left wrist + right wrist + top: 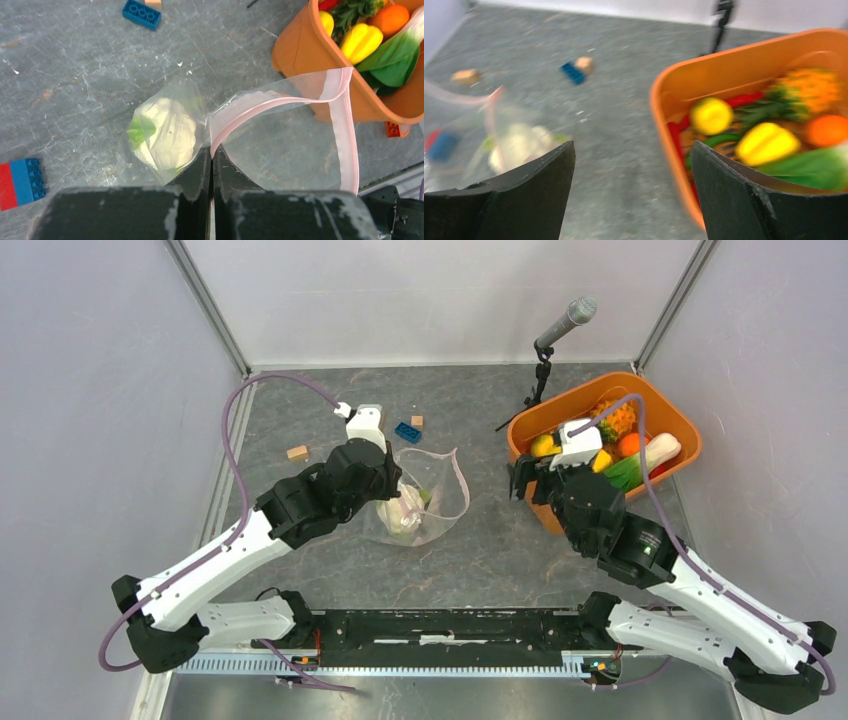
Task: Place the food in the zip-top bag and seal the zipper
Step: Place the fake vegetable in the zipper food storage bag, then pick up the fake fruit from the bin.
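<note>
The clear zip-top bag (432,492) lies mid-table with its mouth held open. A white cauliflower (167,132) with a green leaf sits inside it. My left gripper (211,152) is shut on the bag's mouth edge, pinching the pale pink zipper (345,125) strip. More food fills the orange basket (664,100): a yellow pepper (766,143), an orange (826,130), a pineapple (617,418) and leafy greens (628,472). My right gripper (633,147) is open and holds nothing. It hangs above the table just left of the basket's rim, between bag and basket.
A blue brick (407,431) and a tan block (417,421) lie behind the bag, with another tan block (297,452) to the left. A red-and-blue brick (20,180) sits close to the bag. A microphone stand (545,360) rises behind the basket.
</note>
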{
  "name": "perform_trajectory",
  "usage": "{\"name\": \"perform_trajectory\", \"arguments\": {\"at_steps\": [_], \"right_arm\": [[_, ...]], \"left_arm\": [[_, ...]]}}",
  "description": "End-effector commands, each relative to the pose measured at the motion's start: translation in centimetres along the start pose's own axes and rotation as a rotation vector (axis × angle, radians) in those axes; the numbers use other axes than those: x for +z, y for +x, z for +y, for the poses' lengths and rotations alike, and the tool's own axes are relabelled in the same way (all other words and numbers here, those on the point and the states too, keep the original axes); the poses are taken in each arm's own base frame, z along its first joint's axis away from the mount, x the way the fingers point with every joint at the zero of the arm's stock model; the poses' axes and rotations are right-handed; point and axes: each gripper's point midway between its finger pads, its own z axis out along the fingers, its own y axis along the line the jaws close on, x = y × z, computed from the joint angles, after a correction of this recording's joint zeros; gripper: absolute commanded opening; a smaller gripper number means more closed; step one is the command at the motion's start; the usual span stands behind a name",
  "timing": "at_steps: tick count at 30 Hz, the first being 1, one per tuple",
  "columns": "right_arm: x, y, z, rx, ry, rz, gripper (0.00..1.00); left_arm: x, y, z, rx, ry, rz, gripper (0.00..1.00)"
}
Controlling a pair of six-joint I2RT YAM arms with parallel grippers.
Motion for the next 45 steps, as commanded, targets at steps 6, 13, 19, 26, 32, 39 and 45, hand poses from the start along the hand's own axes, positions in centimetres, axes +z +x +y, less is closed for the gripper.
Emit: {"name": "perform_trajectory", "arguments": {"at_steps": [6,13,19,26,32,39,45], "right_arm": [[2.0,-2.5,-13.3,-0.083,0.49,0.043,0.9],[6.9,2.3,-17.3,0.093,0.434,0.18,0.93],[8.3,5.0,-22.1,0.297,0.525,0.151,0.93],[10.5,8.1,-26.6,0.423,0.64,0.145,0.89],[13.7,9.9,-28.8,0.429,0.679,0.205,0.9],[16.9,12.3,-31.1,0.487,0.746,0.204,0.85],[18.3,13.7,-32.1,0.496,0.763,0.168,0.74]], "left_arm": [[-0.1,0.8,-2.0,-0.057,0.125,0.014,0.02],[-0.3,1.5,-4.0,-0.057,0.231,0.053,0.02],[-0.7,1.5,-4.2,-0.038,0.257,0.055,0.02],[-0.4,2.7,-4.7,-0.049,0.284,0.088,0.02],[-0.2,2.9,-4.9,-0.044,0.294,0.099,0.02],[-0.3,3.0,-4.6,-0.028,0.284,0.098,0.02],[-0.2,3.1,-4.7,-0.024,0.282,0.108,0.02]]}}
